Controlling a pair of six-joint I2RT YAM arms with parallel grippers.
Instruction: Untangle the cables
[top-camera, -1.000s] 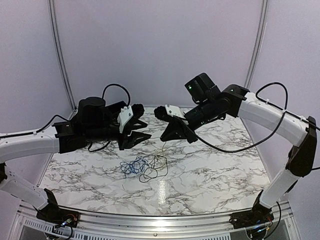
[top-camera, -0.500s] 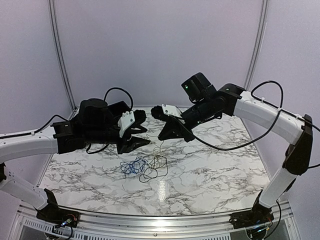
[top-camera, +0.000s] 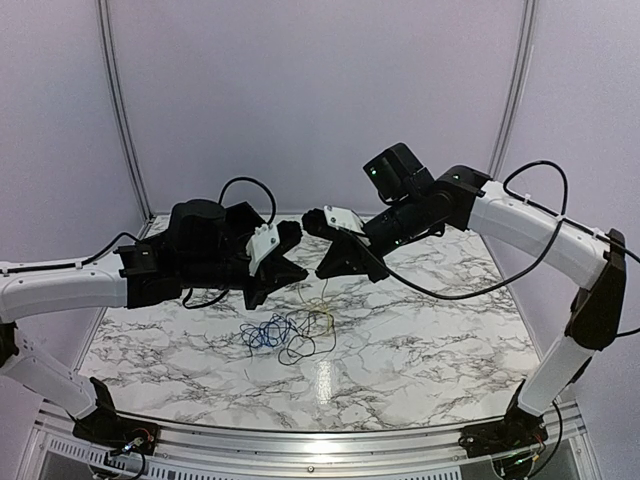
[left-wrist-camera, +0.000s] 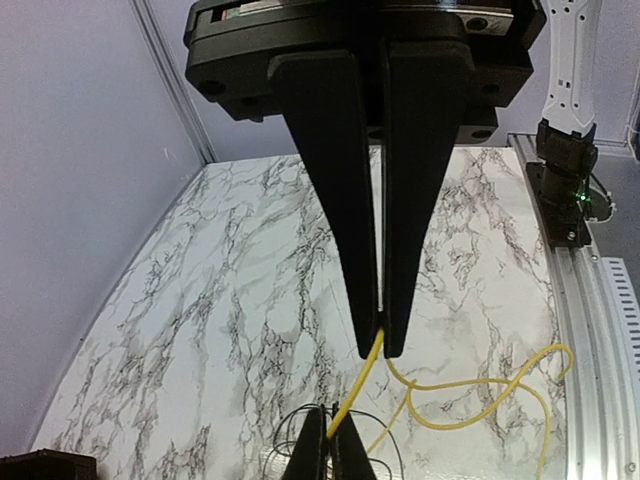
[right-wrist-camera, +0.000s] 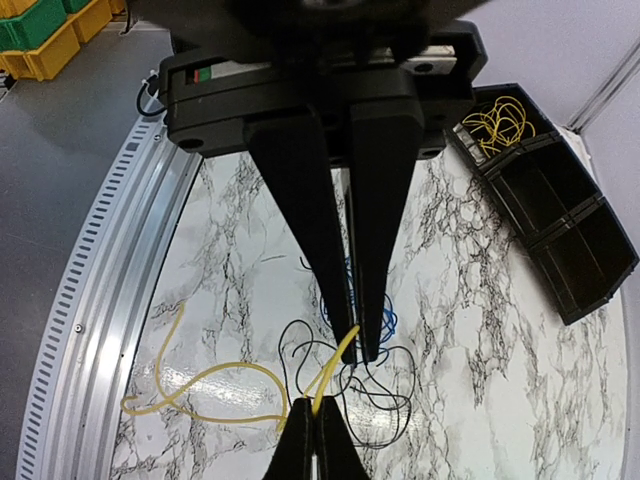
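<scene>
Above the table my two grippers meet tip to tip, both holding one yellow cable (left-wrist-camera: 360, 385). The left gripper (left-wrist-camera: 381, 345) is shut on its upper end. A short way along the same strand, the right gripper (right-wrist-camera: 358, 345) is shut on it as well. In the top view the left gripper (top-camera: 303, 277) and the right gripper (top-camera: 322, 272) almost touch. The yellow cable (top-camera: 322, 298) hangs from them to the pile. Its slack loops (right-wrist-camera: 200, 385) trail over the marble. On the table below lie a blue cable (top-camera: 265, 333) and a black cable (top-camera: 302, 346), still entwined.
A black compartment tray (right-wrist-camera: 560, 230) sits at the table's side and holds more yellow cables (right-wrist-camera: 498, 122). Metal rails (left-wrist-camera: 590, 320) run along the table's edge. Purple walls enclose the back and sides.
The left arm has slid right towards the right gripper, and its jaws have shut on the yellow cable. The right gripper has kept its hold and barely moved.
</scene>
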